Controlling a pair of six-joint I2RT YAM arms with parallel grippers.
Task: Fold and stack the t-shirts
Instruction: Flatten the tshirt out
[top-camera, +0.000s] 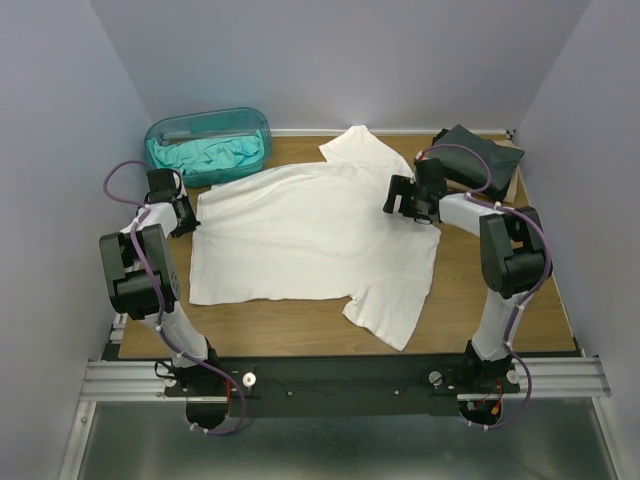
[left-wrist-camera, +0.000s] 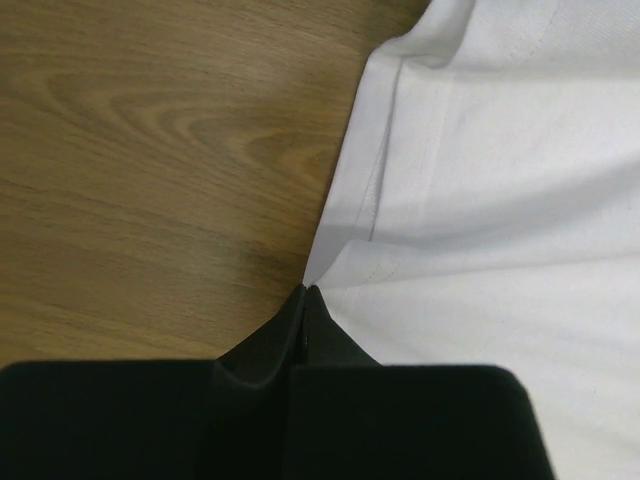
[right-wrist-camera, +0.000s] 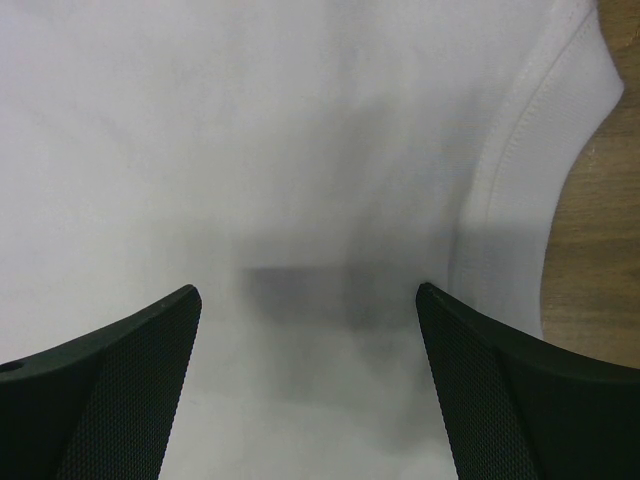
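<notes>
left gripper (left-wrist-camera: 305, 292): claw pressed together, pinching the hem at the left edge of the white t-shirt (top-camera: 310, 235)
tub (top-camera: 160, 135): back left corner, with the teal t-shirt (top-camera: 205, 155) crumpled inside
white t-shirt: spread flat across the middle of the table (top-camera: 300, 335), one sleeve toward the back, one toward the near edge
right gripper (top-camera: 402, 197): claw wide apart, holding nothing, over the white cloth beside the neckband (right-wrist-camera: 510, 150)
dark t-shirts (top-camera: 480, 160): folded, in the back right corner
</notes>
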